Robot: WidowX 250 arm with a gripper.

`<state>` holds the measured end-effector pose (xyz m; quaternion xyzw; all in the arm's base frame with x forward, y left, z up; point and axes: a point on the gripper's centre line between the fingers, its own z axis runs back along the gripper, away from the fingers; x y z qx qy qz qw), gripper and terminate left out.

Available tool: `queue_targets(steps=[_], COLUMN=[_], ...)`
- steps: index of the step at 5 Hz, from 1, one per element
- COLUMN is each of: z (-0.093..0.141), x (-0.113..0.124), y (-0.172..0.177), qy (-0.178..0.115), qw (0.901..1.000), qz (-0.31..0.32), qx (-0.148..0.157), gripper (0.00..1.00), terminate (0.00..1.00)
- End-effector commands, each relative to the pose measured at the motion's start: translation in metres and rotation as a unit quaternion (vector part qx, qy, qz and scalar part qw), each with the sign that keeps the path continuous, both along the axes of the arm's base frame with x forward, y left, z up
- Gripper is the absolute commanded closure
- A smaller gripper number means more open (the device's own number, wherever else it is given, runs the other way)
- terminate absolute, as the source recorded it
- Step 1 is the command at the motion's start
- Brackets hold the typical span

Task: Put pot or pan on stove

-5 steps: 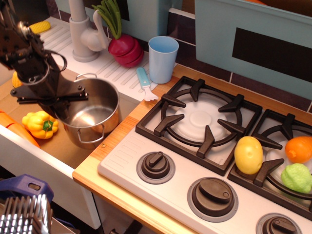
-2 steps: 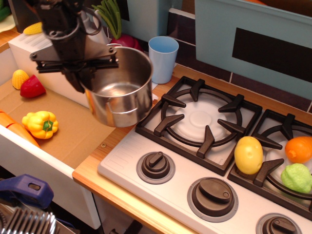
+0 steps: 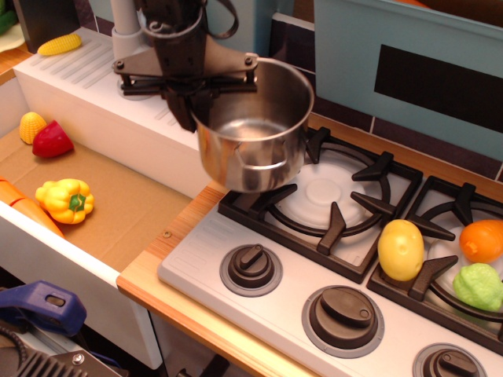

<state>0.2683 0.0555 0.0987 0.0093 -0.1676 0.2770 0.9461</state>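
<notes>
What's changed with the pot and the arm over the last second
The gripper, clamped on the pot's rim, has lifted it out of the sink area and carried it right; it now hangs tilted over the left edge of the stove, above the left burner. The blue cup is now hidden behind it. The yellow pepper and the lemon, orange and green piece on the right burner have not moved.
</notes>
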Motion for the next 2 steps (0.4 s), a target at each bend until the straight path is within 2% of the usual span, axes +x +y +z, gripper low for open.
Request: queue_targets(steps=[1, 2], z=[0.0053, -0.0027], x=[0.0209, 0.0211], y=[-0.0179, -0.0277], qy=[-0.033, -0.027], qw=[0.9994, 0.9989], qz=[-0.001, -0.005], qx=[-0.01, -0.039], gripper=[1.0, 1.0], terminate=[0.0, 0.0])
